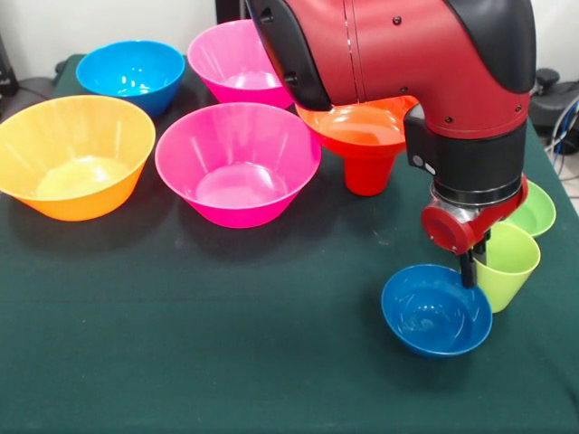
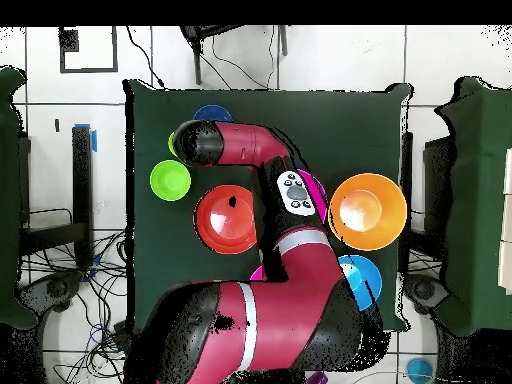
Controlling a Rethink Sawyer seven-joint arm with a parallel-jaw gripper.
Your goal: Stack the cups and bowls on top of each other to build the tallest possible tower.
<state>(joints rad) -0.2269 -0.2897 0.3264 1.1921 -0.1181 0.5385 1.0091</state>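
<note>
Right now the gripper point(image 1: 470, 268) hangs at lower right of the front view, between the small blue bowl point(image 1: 436, 310) just left and the lime cup point(image 1: 507, 264) just right, whether its fingers are open or closed can't be told

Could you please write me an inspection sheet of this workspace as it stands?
Surface: dark green cloth table.
Job's things: wide red-orange bowl sits on red cup; two pink bowls, yellow-orange bowl, mid-sized blue bowl, small blue bowl, lime-green cup, small green bowl.
Clutter: nothing seen.
Grippers: gripper low at the small blue bowl's rim beside the lime-green cup; state cannot be told.
Cables: on floor.
Surroundings: tiled floor.
</note>
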